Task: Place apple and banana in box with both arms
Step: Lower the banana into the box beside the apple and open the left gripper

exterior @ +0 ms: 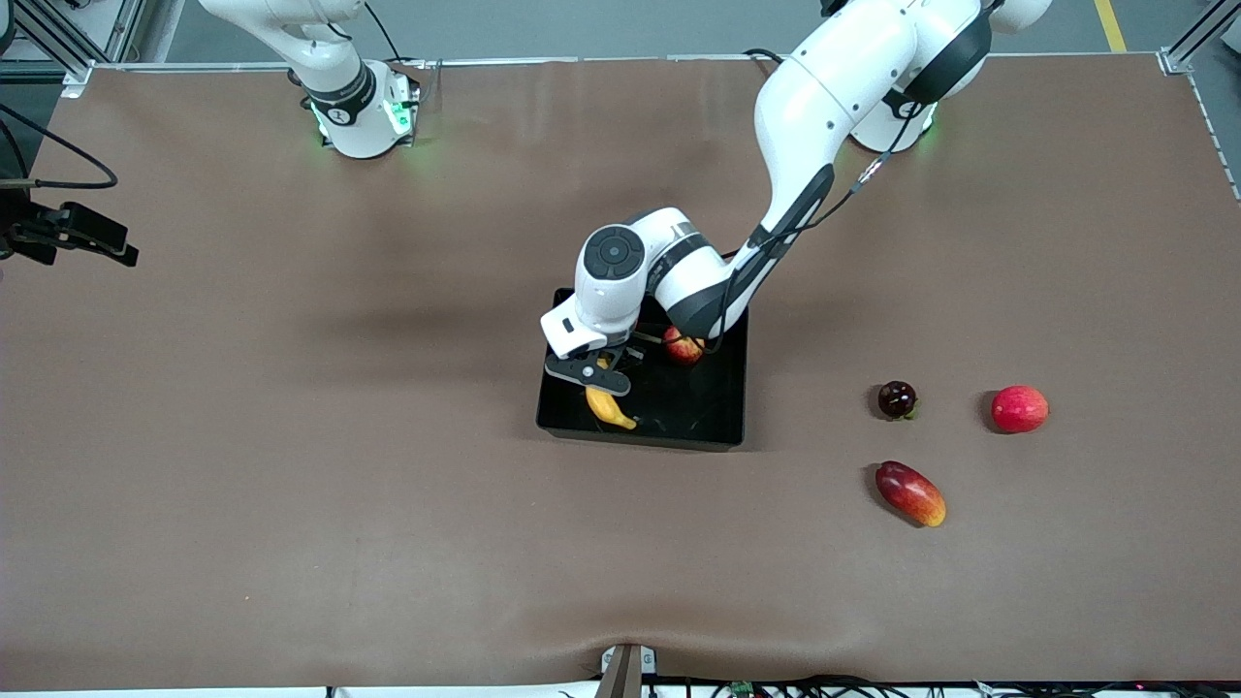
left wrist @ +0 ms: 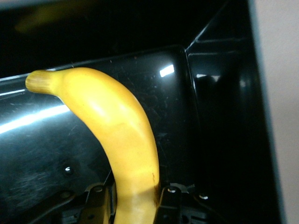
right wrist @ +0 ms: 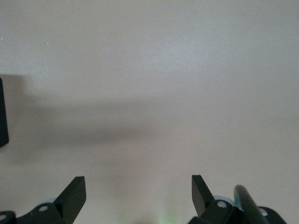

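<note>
The banana [exterior: 609,407] is hanging inside the box [exterior: 722,407], and the left gripper [exterior: 603,376] is squeezing its top end, so that end is hiding between the fingers [left wrist: 169,200] in the left wrist view. Its lower tip is pointing down near the box wall closest to the front camera, but whether it is touching the floor is hard to tell. The apple [exterior: 683,345] is sitting in the box, farther from the front camera than the banana, and the left arm [exterior: 824,107] is covering part of it. The right gripper [right wrist: 138,193] is waiting over bare table [exterior: 291,485] with its fingers wide apart and holding nothing. Three other fruits are lying toward the left arm's end: a dark round fruit [exterior: 897,398], a pinkish-red round fruit [exterior: 1019,408] and a long red-and-yellow fruit [exterior: 910,493].
</note>
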`<state>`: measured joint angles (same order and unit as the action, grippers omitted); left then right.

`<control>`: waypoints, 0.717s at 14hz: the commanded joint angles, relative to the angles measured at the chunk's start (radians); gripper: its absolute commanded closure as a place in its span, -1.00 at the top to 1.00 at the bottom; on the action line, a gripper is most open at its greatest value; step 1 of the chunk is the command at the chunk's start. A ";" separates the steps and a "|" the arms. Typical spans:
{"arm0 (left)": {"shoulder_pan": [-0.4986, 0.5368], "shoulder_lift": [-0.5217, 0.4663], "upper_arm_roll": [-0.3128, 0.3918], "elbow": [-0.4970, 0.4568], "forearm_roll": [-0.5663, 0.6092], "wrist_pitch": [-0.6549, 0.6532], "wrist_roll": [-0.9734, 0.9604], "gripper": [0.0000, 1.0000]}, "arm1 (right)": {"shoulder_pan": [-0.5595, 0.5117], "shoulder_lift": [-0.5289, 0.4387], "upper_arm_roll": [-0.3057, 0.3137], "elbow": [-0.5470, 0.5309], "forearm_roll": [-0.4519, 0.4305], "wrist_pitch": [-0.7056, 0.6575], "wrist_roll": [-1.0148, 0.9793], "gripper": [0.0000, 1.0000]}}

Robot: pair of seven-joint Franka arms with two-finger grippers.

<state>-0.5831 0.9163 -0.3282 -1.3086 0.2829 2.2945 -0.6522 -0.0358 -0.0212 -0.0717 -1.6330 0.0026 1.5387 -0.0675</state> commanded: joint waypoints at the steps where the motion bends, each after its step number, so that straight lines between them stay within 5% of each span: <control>1: -0.020 0.024 0.017 0.028 -0.008 0.005 -0.010 -1.00 | -0.019 0.006 0.015 0.018 -0.009 -0.015 -0.009 1.00; 5: -0.018 0.045 0.017 0.026 -0.005 0.006 -0.009 -1.00 | -0.021 0.006 0.015 0.016 -0.009 -0.015 -0.009 1.00; 7: -0.020 0.046 0.018 0.023 -0.002 0.006 -0.009 -0.74 | -0.021 0.006 0.015 0.016 -0.009 -0.015 -0.009 1.00; 8: -0.018 0.047 0.018 0.023 -0.002 0.006 -0.009 -0.33 | -0.021 0.006 0.015 0.016 -0.009 -0.015 -0.009 1.00; 9: -0.017 0.044 0.018 0.023 -0.001 0.006 -0.009 0.55 | -0.021 0.006 0.015 0.016 -0.009 -0.015 -0.009 1.00; 10: -0.017 0.039 0.018 0.023 -0.002 0.006 -0.014 1.00 | -0.021 0.006 0.015 0.016 -0.009 -0.015 -0.009 1.00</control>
<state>-0.5853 0.9463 -0.3240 -1.3075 0.2830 2.2966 -0.6522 -0.0359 -0.0211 -0.0717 -1.6330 0.0026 1.5384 -0.0675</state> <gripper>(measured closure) 0.577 0.000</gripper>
